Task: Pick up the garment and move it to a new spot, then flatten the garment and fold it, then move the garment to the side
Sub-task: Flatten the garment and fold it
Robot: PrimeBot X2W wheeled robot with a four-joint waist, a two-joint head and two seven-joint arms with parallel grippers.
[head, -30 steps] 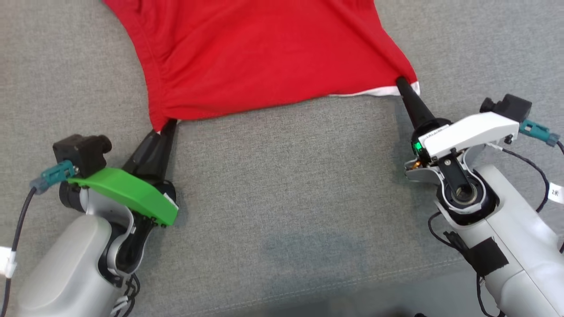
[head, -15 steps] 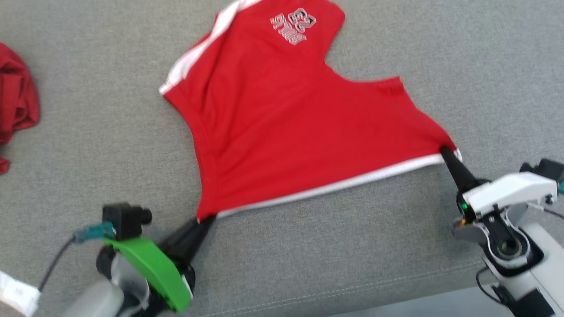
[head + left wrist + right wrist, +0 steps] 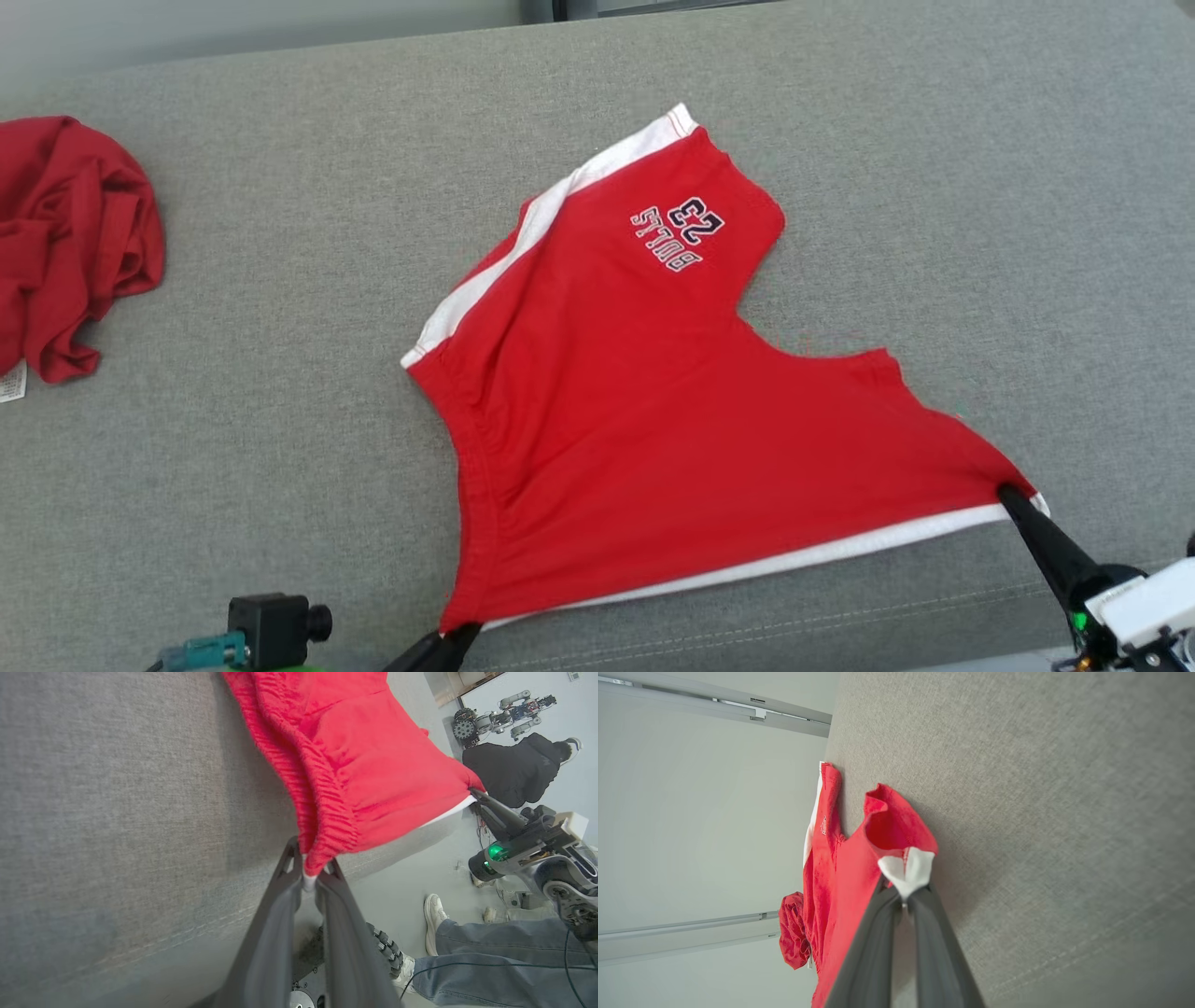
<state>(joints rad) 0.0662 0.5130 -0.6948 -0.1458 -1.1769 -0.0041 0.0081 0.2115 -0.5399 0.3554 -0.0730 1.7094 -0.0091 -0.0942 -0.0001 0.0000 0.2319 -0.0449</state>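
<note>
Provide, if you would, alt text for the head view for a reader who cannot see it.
Red fabric shorts with white side stripes lie spread on a grey woven cushion, the left gripper and right gripper each pinching a near corner. A crumpled red cloth sits apart at the view's left edge.

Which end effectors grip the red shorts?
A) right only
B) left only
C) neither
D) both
D: the left end effector pinches the gathered waistband corner of the shorts, and the right end effector pinches a white-trimmed corner.
</note>
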